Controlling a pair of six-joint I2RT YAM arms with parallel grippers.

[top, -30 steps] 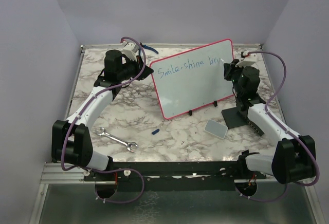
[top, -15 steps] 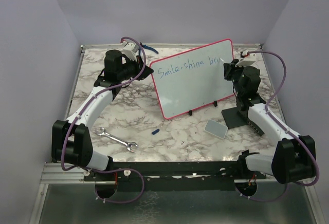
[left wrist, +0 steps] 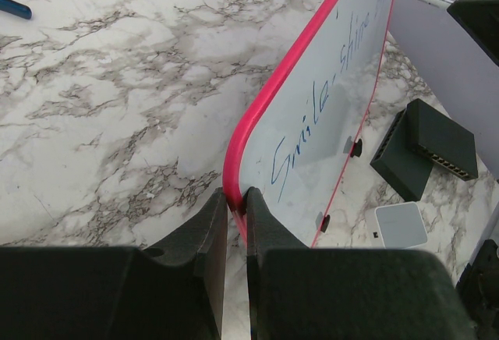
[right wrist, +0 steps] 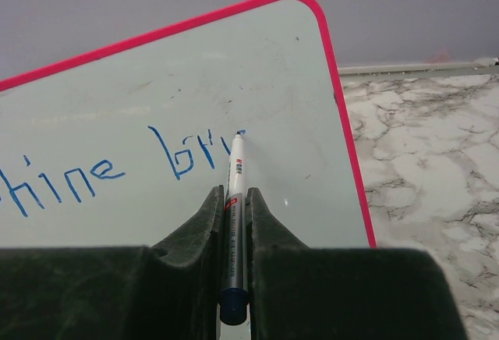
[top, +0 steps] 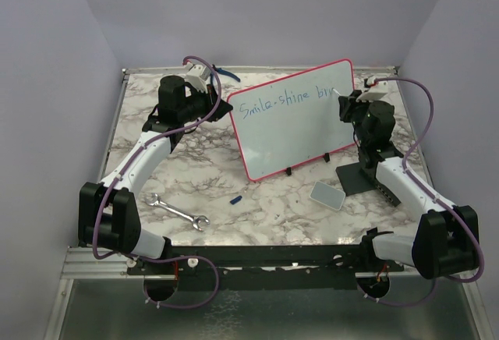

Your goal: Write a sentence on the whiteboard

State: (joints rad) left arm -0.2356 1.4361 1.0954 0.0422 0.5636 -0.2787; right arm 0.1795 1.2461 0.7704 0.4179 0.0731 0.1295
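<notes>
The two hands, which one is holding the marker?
The right hand: it is shut on the marker, tip at the whiteboard. The left hand only clamps the whiteboard's edge.

- Your right gripper (top: 341,102) sits slightly higher against the whiteboard (top: 296,137) than a second ago.
- Your marker (right wrist: 234,192) tip now touches a fresh blue dot above "bri", the sentence's (top: 284,103) end.

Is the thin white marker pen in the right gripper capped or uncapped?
Uncapped: the thin white marker pen shows a bare blue tip at the red-framed whiteboard, beside blue letters.
</notes>
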